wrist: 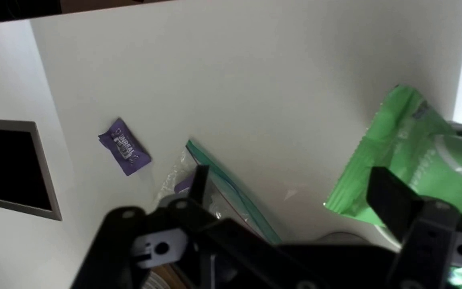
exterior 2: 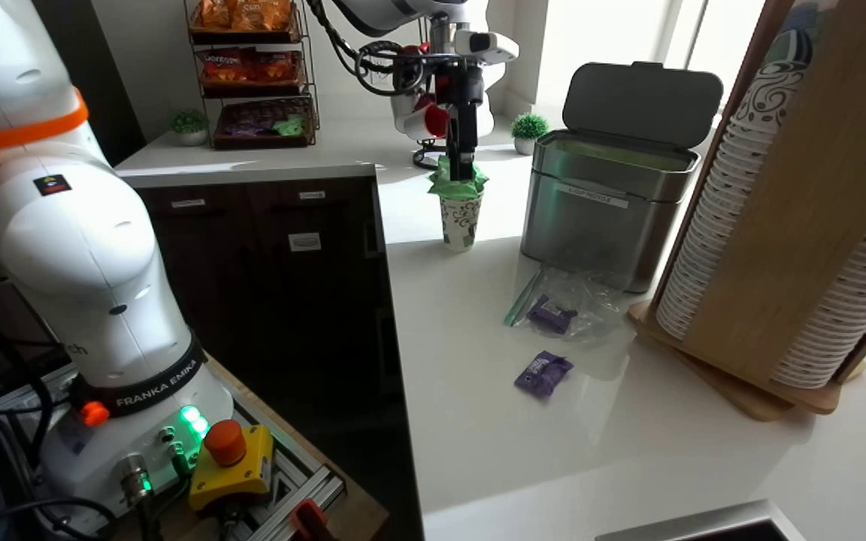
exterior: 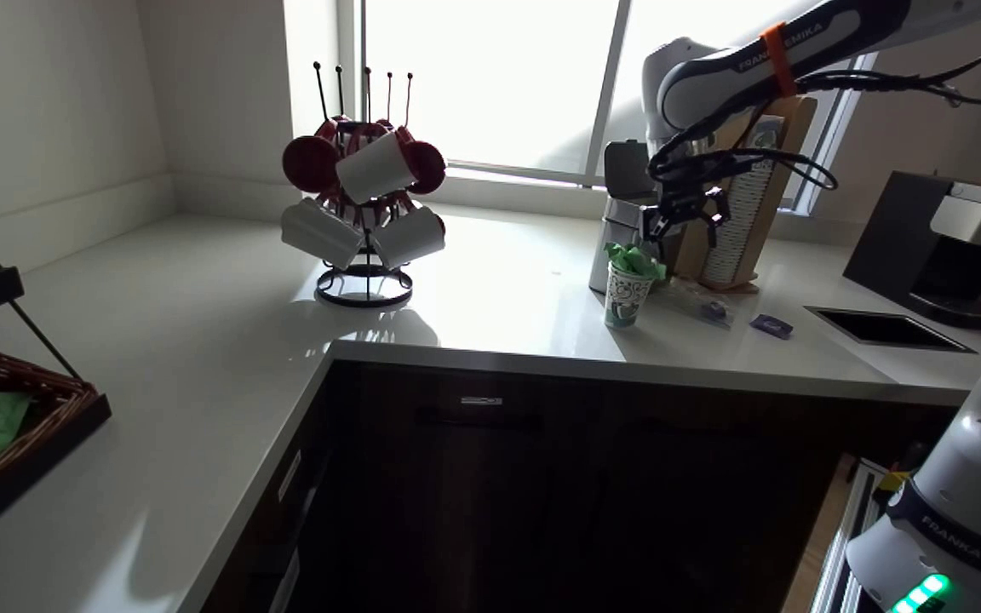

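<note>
The pale countertop (exterior 2: 470, 443) bears every loose object near your tool; in an exterior view your Franka Emika arm (exterior 2: 95, 233) rises on its nine o'clock side. The wooden dispenser (exterior 2: 801, 188), filled with stacked paper cups (exterior 2: 715, 218), stands at three o'clock of the stainless-steel bin (exterior 2: 591, 225), whose lid (exterior 2: 642, 105) is raised. The wire mug rack (exterior: 364, 302), hung with red and white mugs (exterior: 374, 169), lies in an exterior view at ten o'clock of the printed cup (exterior: 626, 300).

Your gripper (wrist: 289, 180) points downward, its fingers (wrist: 393, 200) wide apart, with countertop visible between them in the wrist view. The printed cup stands upright, at nine o'clock of the bin as you see it in an exterior view. A clear zip bag (exterior 2: 587, 308) with a teal closure lies at four o'clock of that cup. The green snack packet (wrist: 427, 160) sits at the cup's mouth, spreading past the rim; in the wrist view you find it at three o'clock, partly behind one finger. Whether that finger touches it, you cannot tell. Smallest are two purple-wrapped sweets: one (exterior 2: 551, 314) shows through the zip bag; the other, marked UNREAL (wrist: 125, 147), lies on the countertop, at ten o'clock of the bag in the wrist view.
</note>
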Motion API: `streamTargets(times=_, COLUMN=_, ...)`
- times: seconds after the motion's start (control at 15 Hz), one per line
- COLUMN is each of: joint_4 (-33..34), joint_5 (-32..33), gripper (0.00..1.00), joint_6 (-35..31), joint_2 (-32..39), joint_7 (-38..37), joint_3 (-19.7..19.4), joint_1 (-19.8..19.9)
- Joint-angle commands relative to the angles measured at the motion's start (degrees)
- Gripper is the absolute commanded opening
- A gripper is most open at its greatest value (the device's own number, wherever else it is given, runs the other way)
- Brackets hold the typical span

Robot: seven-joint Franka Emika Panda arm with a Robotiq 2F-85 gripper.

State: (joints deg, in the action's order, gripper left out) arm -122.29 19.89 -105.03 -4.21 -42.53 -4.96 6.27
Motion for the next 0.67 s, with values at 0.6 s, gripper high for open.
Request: streamTargets(times=0.6, joint_4=-9.4, joint_5=-6.4, gripper=1.0, joint_6=-21.2, joint_2=-12.3, joint_7=-1.5, joint_3=-0.8, joint_1=2.0)
